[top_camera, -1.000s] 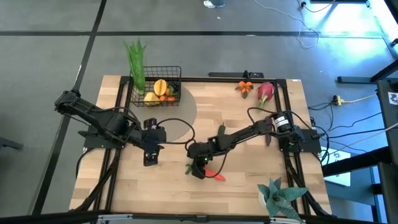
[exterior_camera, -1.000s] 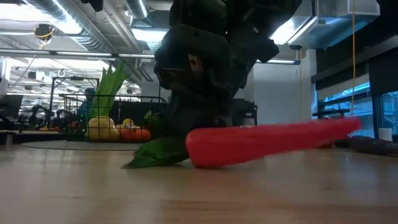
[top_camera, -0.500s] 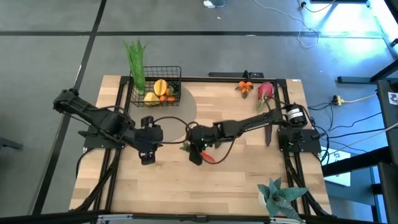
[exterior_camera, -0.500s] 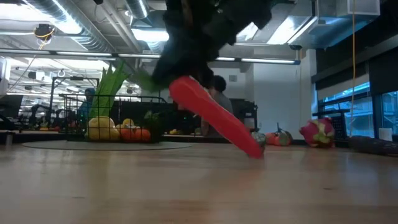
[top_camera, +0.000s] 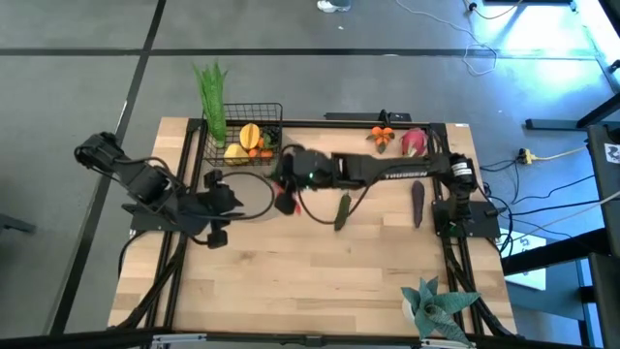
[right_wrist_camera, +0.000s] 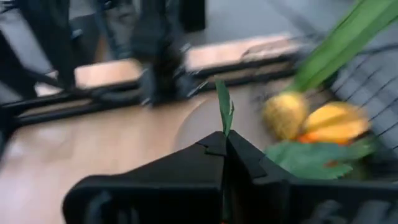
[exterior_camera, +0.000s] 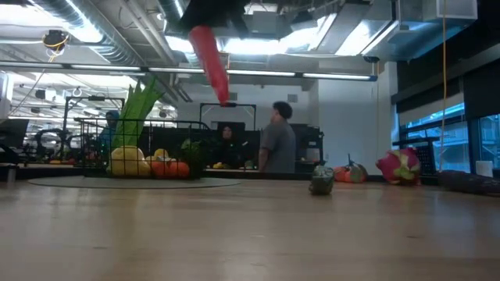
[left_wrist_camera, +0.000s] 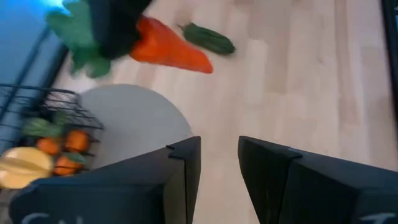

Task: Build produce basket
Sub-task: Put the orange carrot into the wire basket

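Note:
My right gripper is shut on the orange carrot and holds it high above the table, just right of the black wire basket. The basket holds a leek, yellow fruit and tangerines. My left gripper is part open and empty, high over the table near its left side. A green cucumber lies on the table right of the carrot. An eggplant, a dragon fruit and tangerines lie at the right. My right gripper pinches the carrot's leafy top end between its two fingers. A green leaf sticks out past the shut fingertips. The carrot hangs clear of the table, slanting, with its pointed tip down.
A round grey mat lies on the table by the basket. A blue-green spiky plant stands at the near right corner. A black frame rail runs round the table. People show in the room beyond the table.
My right gripper has lifted the carrot off the table and carried it up and toward the far left, to beside the basket. The carrot lay flat a second ago and now hangs tip down, well clear. My left gripper has drawn back a little toward the table's left edge.

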